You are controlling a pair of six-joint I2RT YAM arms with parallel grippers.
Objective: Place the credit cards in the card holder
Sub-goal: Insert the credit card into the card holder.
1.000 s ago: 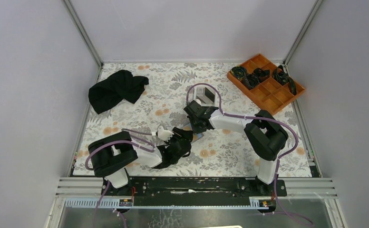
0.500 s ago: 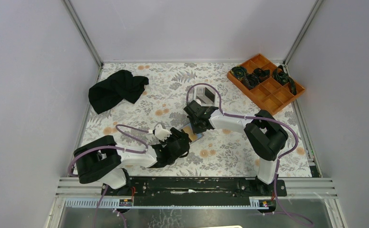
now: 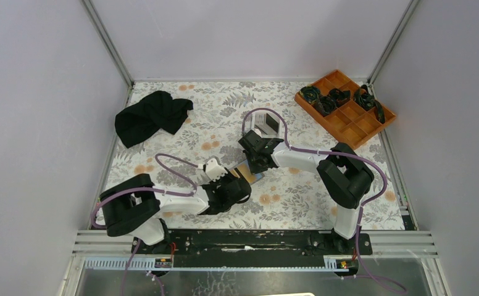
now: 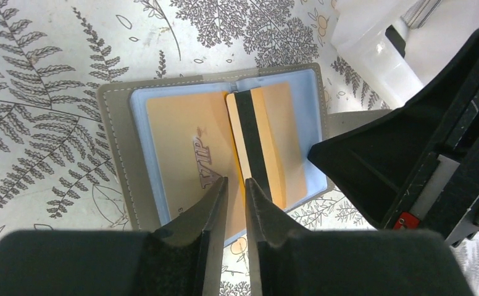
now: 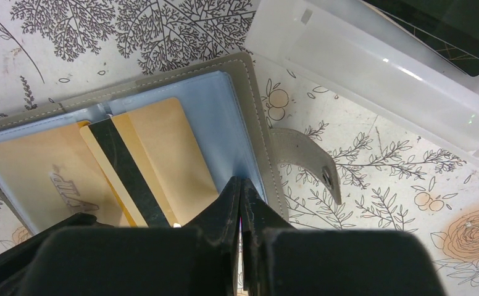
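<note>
While my right gripper [image 5: 241, 184], fingers together, pins the open card holder [image 4: 116, 154] at mid-frame, one orange-gold card [image 4: 175, 148] sits pocketed. The striped card [image 4: 250, 142] is half-in. I cannot tell whether my nearly closed left gripper [image 4: 236, 184] clamps it.

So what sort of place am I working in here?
Probably a lab robot test cell: plain grey panel walls on aluminium frame posts, a floral-patterned table cover, and an orange compartment tray holding black parts.
</note>
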